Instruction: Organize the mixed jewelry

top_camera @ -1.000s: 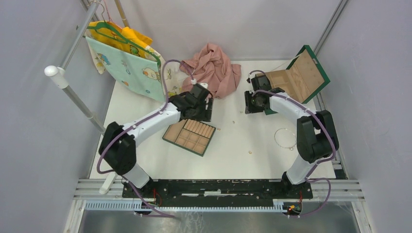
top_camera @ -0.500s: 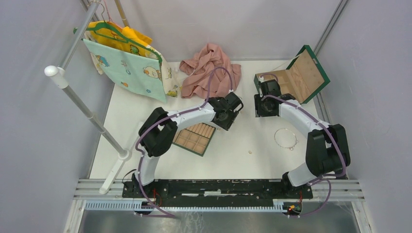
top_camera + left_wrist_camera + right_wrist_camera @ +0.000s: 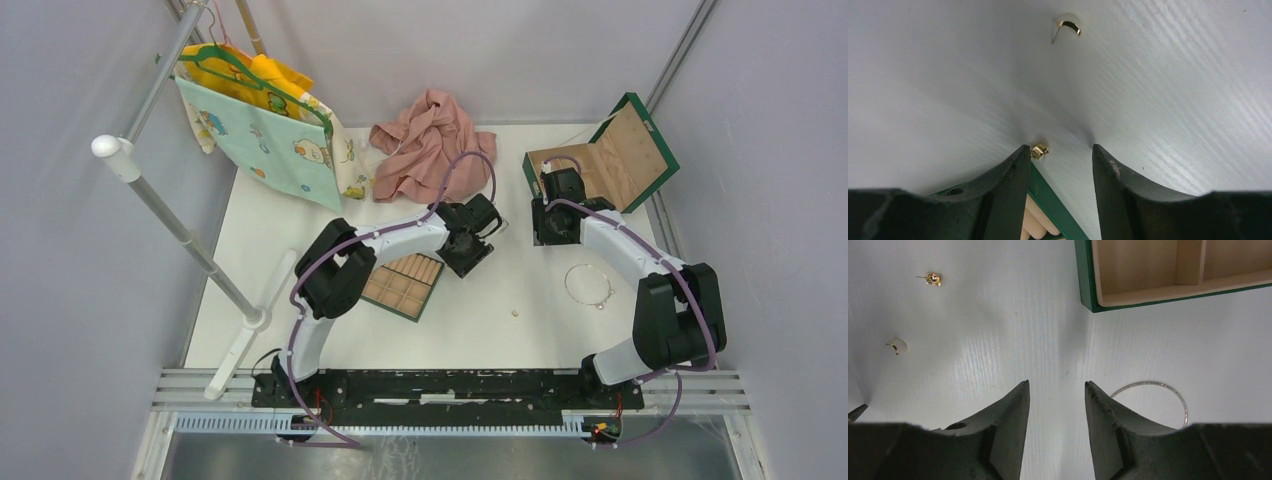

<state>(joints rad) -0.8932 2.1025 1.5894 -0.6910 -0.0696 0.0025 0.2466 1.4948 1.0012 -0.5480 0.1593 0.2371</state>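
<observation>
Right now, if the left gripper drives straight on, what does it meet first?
Probably bare table: the left gripper looks nearly on it, jaws open. A small gold piece sits at one fingertip.

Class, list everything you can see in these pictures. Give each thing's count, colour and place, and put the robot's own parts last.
table: one, white, under everything
rack: one, white pole, far left
hanging cloths: at least two, yellow and pale green, on the rack
pink cloth: one, crumpled, far edge
green box: one, tan lining, open, far right
tray: one, tan with green rim, centre-left
wire loop: one, silvery, right of centre
small gold pieces: at least three, loose on the table: stud, half-hoop, nugget at the tray's rim
pale bead: one, nearer the bases
left arm, right arm: white and black
left tool, right tool: black, both open, empty
</observation>
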